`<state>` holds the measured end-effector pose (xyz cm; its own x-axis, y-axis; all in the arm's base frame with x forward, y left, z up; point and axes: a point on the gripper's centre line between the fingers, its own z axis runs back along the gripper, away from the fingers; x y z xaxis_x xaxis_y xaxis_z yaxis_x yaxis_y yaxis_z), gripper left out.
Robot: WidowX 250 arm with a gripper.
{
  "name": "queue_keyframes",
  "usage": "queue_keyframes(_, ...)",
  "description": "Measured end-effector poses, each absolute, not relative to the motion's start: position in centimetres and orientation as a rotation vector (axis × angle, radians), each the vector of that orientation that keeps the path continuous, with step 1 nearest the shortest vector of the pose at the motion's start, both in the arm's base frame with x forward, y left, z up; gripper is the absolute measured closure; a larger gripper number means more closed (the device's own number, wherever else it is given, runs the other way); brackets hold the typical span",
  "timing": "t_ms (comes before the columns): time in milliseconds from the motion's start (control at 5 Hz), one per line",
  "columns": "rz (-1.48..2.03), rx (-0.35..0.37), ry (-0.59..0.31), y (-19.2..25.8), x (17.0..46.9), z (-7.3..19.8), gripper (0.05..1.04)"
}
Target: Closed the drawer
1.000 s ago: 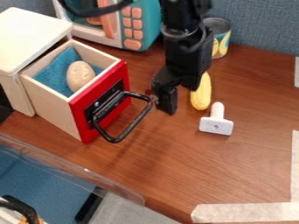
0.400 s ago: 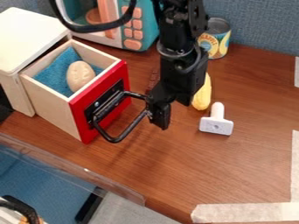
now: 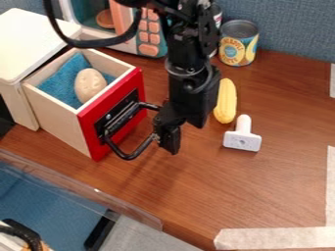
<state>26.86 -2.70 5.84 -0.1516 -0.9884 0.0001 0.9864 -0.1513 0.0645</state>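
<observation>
Drawer, one (image 3: 58,121): pale wood, red front (image 3: 91,143), standing open and pulled out from a white-topped cabinet (image 3: 36,41) at the left of the tabletop (image 3: 255,191). Contents: a blue cloth (image 3: 58,87) lining the inside, with a beige oval object (image 3: 88,84) lying on it.

Handle, one (image 3: 124,156): black, loop-shaped, projecting from the red front.

Robot arm, one (image 3: 190,73): black, entering from the top edge, with a black cable (image 3: 88,43) looping out to its left in the view. Its gripper (image 3: 166,139) hangs down at the outer end of the handle — over the tabletop, just beside the drawer's front. How far the jaws are parted cannot be told, nor whether they have hold of the handle.

Toy microwave, one (image 3: 148,49): teal and white with pink buttons, behind the drawer and partly hidden by the arm.

Can, one (image 3: 237,46): upright near the back wall, yellow fruit on its label.

Toy corn cob, one (image 3: 226,100): yellow, lying to the right of the arm, in front of the can.

White T-shaped piece, one (image 3: 242,140): near the cob's lower end — stem pointing toward the back.

Tape (image 3: 281,238): pale strips, lower right corner of the tabletop.
</observation>
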Motion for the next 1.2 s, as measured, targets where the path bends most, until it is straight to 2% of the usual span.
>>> queue_keyframes(600, -1.703, 0.032, -0.012, -1.2, 26.0, 3.0, 0.084)
queue_keyframes(1200, -1.648, 0.021, 0.006, 1.3, 26.6, 1.7, 0.084)
